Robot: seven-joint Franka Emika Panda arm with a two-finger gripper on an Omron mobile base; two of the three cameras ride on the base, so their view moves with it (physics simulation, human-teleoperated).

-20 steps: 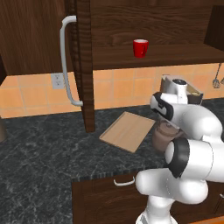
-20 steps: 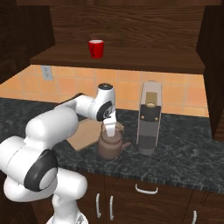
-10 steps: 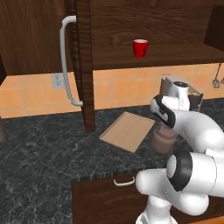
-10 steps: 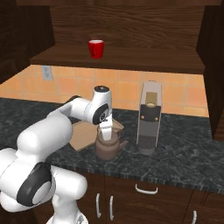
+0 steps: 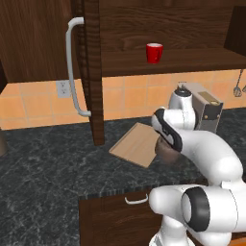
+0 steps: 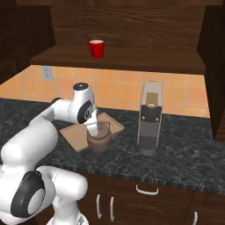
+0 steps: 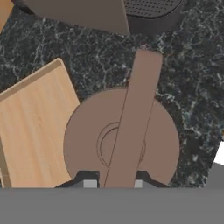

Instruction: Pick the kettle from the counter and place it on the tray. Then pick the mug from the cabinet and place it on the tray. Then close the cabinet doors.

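Hand (image 7: 114,183) pinches the arched handle of the kettle (image 6: 100,139), which sits on the counter (image 6: 184,158), touching the tray's (image 6: 75,135) near edge. Coffee machine (image 6: 149,117) stands just beside it. Mug (image 6: 96,48) rests on the cabinet (image 6: 132,17) shelf; both cabinet doors hang open.

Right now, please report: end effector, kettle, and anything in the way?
End effector shut on kettle handle. Kettle on counter, beside tray. Coffee machine stands close on far side. Mug on cabinet shelf.
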